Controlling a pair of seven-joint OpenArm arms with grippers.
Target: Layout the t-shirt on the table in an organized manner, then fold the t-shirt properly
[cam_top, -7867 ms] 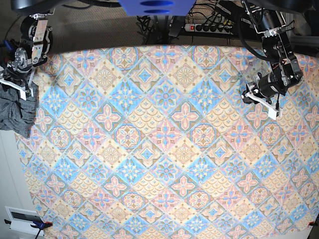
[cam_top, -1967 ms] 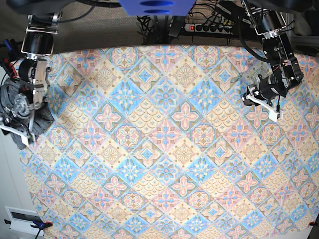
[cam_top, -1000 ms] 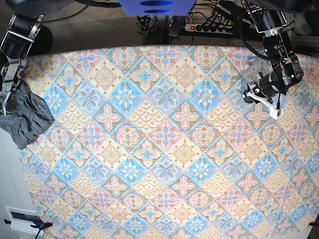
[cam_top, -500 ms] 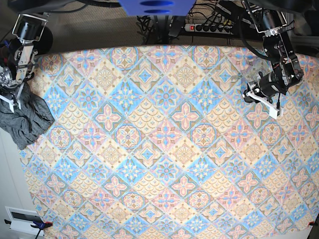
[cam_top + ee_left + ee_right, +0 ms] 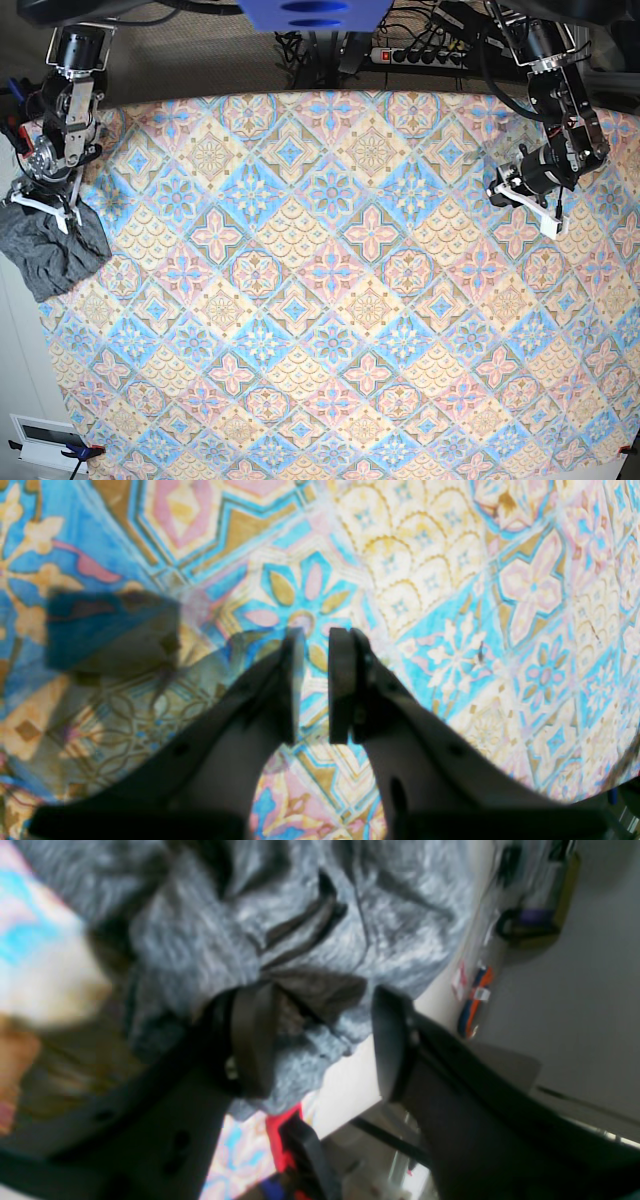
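The t-shirt (image 5: 55, 255) is a crumpled dark-grey heap on the far left edge of the table (image 5: 330, 300), partly over the edge. My right gripper (image 5: 42, 203) hovers at the heap's upper edge. In the right wrist view this right gripper (image 5: 320, 1040) is partly open, one finger (image 5: 250, 1040) against the grey t-shirt (image 5: 310, 915), the other over the floor beyond the table edge. My left gripper (image 5: 525, 207) hangs over the bare table at the right. In the left wrist view the left gripper (image 5: 315, 680) shows only a narrow gap, with nothing in it.
A power strip (image 5: 420, 55) and cables lie behind the table's back edge. A white box (image 5: 45, 440) and a black clamp (image 5: 92, 450) sit at the lower left corner. The patterned cloth (image 5: 450, 580) lies flat.
My right gripper has moved rightward from the table's far left edge to the upper edge of the t-shirt heap. The heap and the left arm have stayed put.
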